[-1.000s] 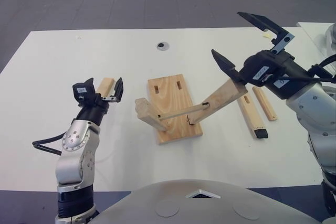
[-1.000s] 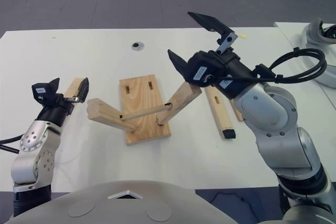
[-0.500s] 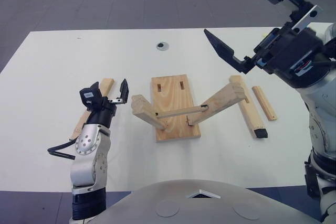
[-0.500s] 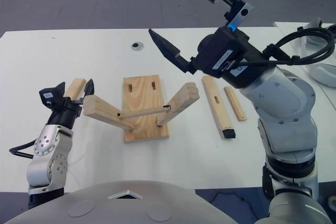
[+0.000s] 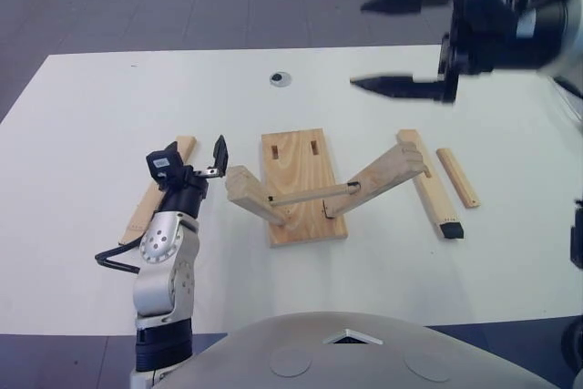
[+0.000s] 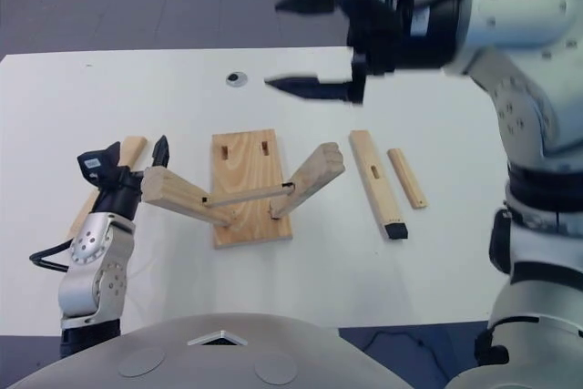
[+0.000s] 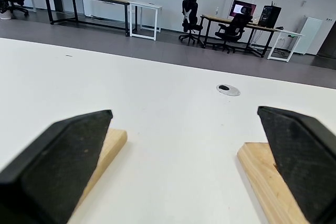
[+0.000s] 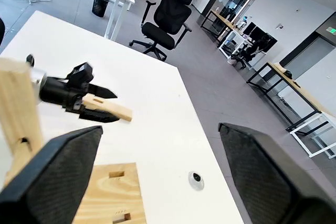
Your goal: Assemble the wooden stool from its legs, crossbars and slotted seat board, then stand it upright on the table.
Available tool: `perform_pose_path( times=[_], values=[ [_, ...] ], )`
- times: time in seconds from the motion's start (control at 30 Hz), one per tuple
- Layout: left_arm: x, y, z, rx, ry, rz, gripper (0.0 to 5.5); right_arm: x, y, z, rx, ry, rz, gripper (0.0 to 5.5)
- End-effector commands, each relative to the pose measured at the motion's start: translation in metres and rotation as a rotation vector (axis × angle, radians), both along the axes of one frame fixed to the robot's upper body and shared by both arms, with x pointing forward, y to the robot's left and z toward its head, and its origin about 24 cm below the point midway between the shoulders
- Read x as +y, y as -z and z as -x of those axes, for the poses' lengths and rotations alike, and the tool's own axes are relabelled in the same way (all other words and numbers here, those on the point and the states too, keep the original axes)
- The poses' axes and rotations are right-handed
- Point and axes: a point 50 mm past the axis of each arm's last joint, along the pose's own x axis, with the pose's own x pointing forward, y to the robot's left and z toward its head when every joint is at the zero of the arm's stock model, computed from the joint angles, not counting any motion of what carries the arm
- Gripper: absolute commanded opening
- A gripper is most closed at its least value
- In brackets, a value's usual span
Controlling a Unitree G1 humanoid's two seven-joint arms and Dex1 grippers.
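Pale wood stool parts on a white tabletop, with both hands open and empty.

The seat board [image 5: 293,168], a flat grained rectangle cut with small rectangular slots, lies at the centre of the matt tabletop [image 5: 91,107]. Across it rests a frame of two chunky square-cut legs. The left leg [image 5: 253,196] juts past the board's left side and the right leg [image 5: 381,173] past its right, and a thin crossbar [image 5: 314,194] joins them. The frame covers the board's near slots (whether the legs sit in them cannot be told). To the right lie a third leg [image 5: 426,184] with a dark end and a slim short bar [image 5: 457,178]. A fourth leg [image 5: 138,216] lies at the left, partly hidden by the left hand [image 5: 196,154], whose black wedge fingers [image 7: 58,161] are spread just beside the frame's left end. The right hand [image 5: 364,43] hangs high over the far tabletop, its fingers wide apart.
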Motion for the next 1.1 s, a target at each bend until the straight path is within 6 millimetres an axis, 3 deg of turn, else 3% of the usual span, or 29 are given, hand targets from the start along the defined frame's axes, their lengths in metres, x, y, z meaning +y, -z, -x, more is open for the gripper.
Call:
perform_pose_path(
  times=[0.03, 0.2, 0.3, 0.4, 0.53, 0.73, 0.97, 1.1],
  values=[
    [0.001, -0.004, -0.015, -0.015, 0.074, -0.019, 5.11, 0.014, -0.020, -0.031, 0.194, -0.112, -0.058, 4.12],
    [0.002, -0.008, -0.034, -0.015, 0.197, -0.030, 5.11, -0.011, 0.053, -0.052, 0.617, -0.176, 0.246, 4.12],
    [0.005, -0.010, -0.040, 0.004, 0.272, -0.056, 5.11, -0.014, 0.083, -0.057, 0.646, -0.179, 0.407, 4.12],
    [0.008, -0.014, -0.046, 0.031, 0.348, -0.082, 5.11, -0.003, 0.089, -0.054, 0.704, -0.225, 0.386, 4.12],
    [0.002, -0.019, -0.050, 0.060, 0.465, -0.105, 5.11, 0.013, 0.090, -0.036, 0.783, -0.348, 0.337, 4.12],
    [-0.010, -0.018, -0.049, 0.079, 0.531, -0.092, 5.11, 0.036, 0.106, -0.016, 0.857, -0.453, 0.426, 4.12],
    [-0.013, -0.015, -0.046, 0.085, 0.534, -0.080, 5.11, 0.030, 0.131, -0.017, 0.910, -0.411, 0.441, 4.12],
    [-0.018, -0.013, -0.044, 0.089, 0.537, -0.067, 5.11, 0.028, 0.136, -0.016, 0.916, -0.407, 0.495, 4.12]
  ],
)
